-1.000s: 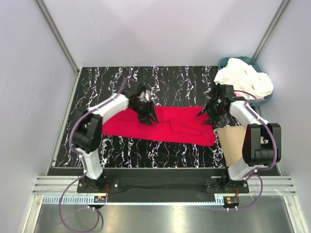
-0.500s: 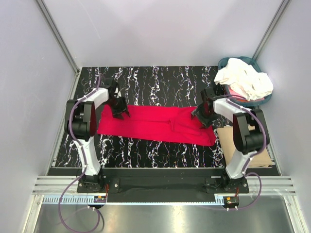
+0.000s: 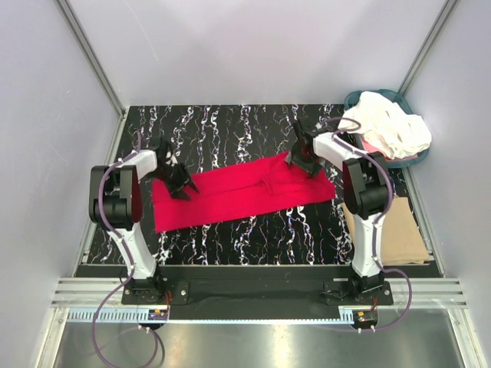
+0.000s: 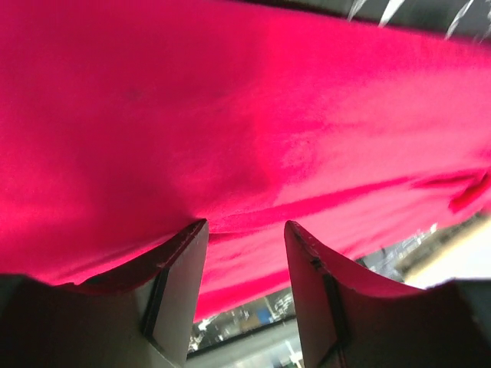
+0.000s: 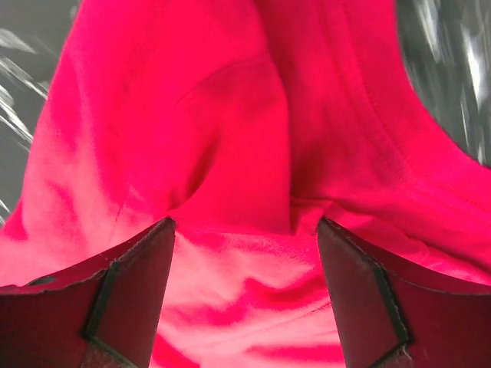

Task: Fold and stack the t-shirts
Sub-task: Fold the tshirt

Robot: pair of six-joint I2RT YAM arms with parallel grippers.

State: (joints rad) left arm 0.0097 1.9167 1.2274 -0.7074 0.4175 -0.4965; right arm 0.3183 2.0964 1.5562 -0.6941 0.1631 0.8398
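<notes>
The red t-shirt (image 3: 245, 192) lies spread flat across the dark marbled table (image 3: 230, 126), slanting from near left to far right. My left gripper (image 3: 181, 188) is over its left end. In the left wrist view the left gripper (image 4: 245, 226) is open, with red cloth (image 4: 230, 115) just past the tips. My right gripper (image 3: 301, 162) is at the shirt's far right corner. In the right wrist view the right gripper (image 5: 245, 222) is wide open above rumpled red cloth (image 5: 230, 123). Cream-white t-shirts (image 3: 387, 126) are heaped at the back right.
The white heap sits in a teal round basket (image 3: 354, 98) in the back right corner. A flat tan cardboard sheet (image 3: 395, 234) lies at the right edge, next to the right arm. Grey walls close in the table on three sides.
The left arm has swung away from the middle. The shirt's right end has shifted toward the back, so it now lies slanted. The right jaws have spread wider.
</notes>
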